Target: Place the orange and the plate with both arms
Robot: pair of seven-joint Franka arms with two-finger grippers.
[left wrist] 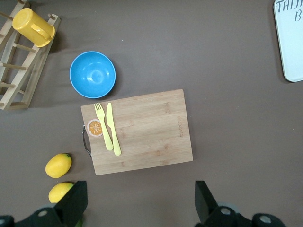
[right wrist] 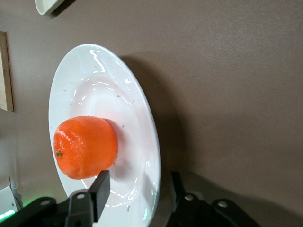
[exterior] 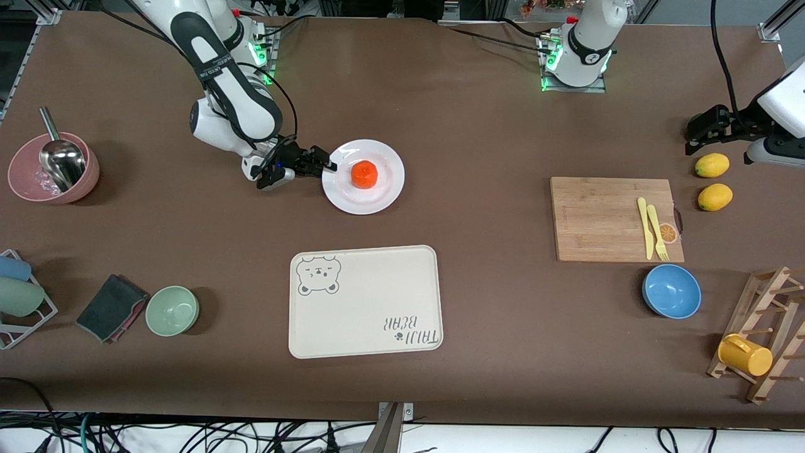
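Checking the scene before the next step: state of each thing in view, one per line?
orange: on the plate, not gripped
plate: flat on table, rim between the right gripper's fingers
right gripper: at plate rim, closing, fingers astride the rim
left gripper: open, empty, up over the lemons, waiting
tray: bare
blue bowl: upright, empty
mug: on the rack
knife and fork: lying on the board

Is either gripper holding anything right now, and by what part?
Left gripper: nothing. Right gripper straddles the plate rim beside the orange; grip unconfirmed.
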